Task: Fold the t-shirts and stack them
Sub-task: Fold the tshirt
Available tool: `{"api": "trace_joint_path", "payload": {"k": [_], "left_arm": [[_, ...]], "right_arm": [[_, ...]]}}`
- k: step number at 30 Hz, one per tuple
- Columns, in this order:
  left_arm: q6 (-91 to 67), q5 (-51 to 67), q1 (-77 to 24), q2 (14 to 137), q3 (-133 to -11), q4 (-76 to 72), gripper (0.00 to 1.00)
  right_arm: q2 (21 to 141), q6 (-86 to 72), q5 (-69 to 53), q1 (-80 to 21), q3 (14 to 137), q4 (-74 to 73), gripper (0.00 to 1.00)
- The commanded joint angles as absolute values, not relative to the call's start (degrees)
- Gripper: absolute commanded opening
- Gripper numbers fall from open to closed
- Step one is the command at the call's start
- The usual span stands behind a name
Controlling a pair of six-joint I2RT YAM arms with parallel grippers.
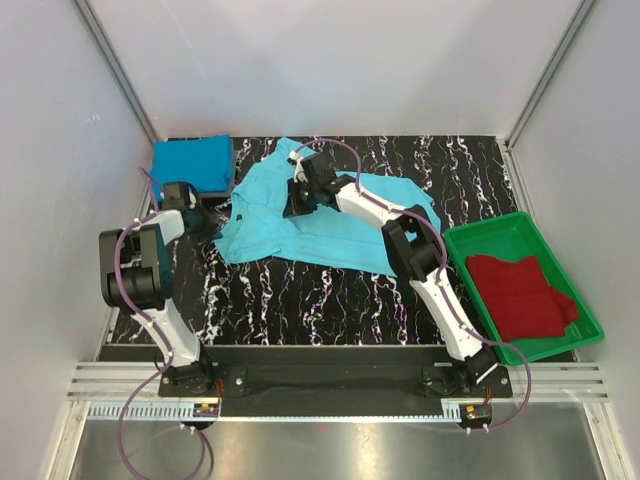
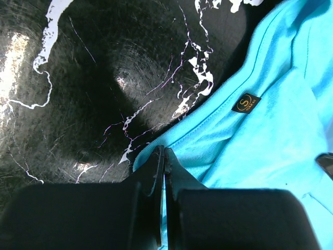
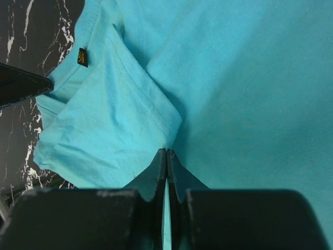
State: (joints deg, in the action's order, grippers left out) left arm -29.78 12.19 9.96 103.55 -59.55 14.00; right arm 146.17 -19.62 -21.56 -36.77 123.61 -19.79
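A turquoise shirt (image 1: 330, 235) lies spread and rumpled on the black marbled table (image 1: 300, 300), in the middle towards the far edge. The left gripper (image 1: 208, 225) sits at the shirt's left edge, near the table's left side. In the left wrist view its fingers (image 2: 151, 177) are pressed tight together, pinching the hem of the cloth near the small dark label (image 2: 245, 102). The right gripper (image 1: 292, 207) reaches over the shirt's middle towards its far left part. In the right wrist view its jaws are clamped on a raised fold of the same shirt, with a sliver of turquoise showing between them. A folded blue shirt (image 1: 190, 165) rests in the far left corner. A red shirt (image 1: 515, 295) lies folded in the green tray (image 1: 490, 245) at the right edge, towards the near right corner.
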Motion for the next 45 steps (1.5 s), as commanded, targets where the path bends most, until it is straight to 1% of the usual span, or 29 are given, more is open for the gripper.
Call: {"api": "trace_joint_path", "payload": {"k": [1, 2, 4, 8, 15, 20, 22, 35, 39, 44, 45], "left_arm": [[-27.2, 5.9, 9.6, 106.1, -59.8, 18.3, 0.0], [-27.2, 5.8, 9.5, 106.1, -59.8, 18.3, 0.0], [-27.2, 5.7, 9.4, 106.1, -59.9, 18.5, 0.0], [-27.0, 4.8, 9.5, 106.0, -59.9, 18.8, 0.0], [-26.5, 4.0, 9.6, 106.4, -60.4, 19.8, 0.0], [-26.0, 3.6, 9.4, 106.5, -60.6, 20.3, 0.0], [-26.0, 3.5, 9.4, 106.7, -60.7, 20.5, 0.0], [-24.9, 2.8, 9.0, 107.2, -61.4, 21.8, 0.0], [-24.9, 2.5, 8.9, 107.1, -61.5, 22.0, 0.0], [-23.9, 1.8, 8.9, 104.6, -62.9, 24.0, 0.0], [-23.6, 1.7, 8.9, 103.4, -63.1, 24.1, 0.04]], "right_arm": [[141.0, -20.1, -21.9, -37.3, 123.9, -18.2, 0.07], [140.8, -20.1, -22.1, -37.2, 123.8, -17.9, 0.08], [140.4, -20.1, -22.9, -37.3, 123.3, -16.9, 0.0], [139.1, -20.8, -21.8, -37.3, 121.6, -14.9, 0.0], [132.9, -25.4, -10.0, -37.1, 111.2, -5.3, 0.0], [128.9, -28.0, -5.5, -36.9, 103.9, -0.5, 0.0], [128.6, -28.9, -4.5, -36.9, 103.0, 1.3, 0.0], [126.0, -35.8, 7.0, -36.9, 95.8, 2.4, 0.0], [125.2, -37.4, 8.9, -36.8, 93.7, 2.5, 0.0], [125.2, -37.6, 8.0, -36.8, 92.9, 2.7, 0.0], [125.2, -37.4, 6.4, -36.8, 92.8, 3.6, 0.0]]}}
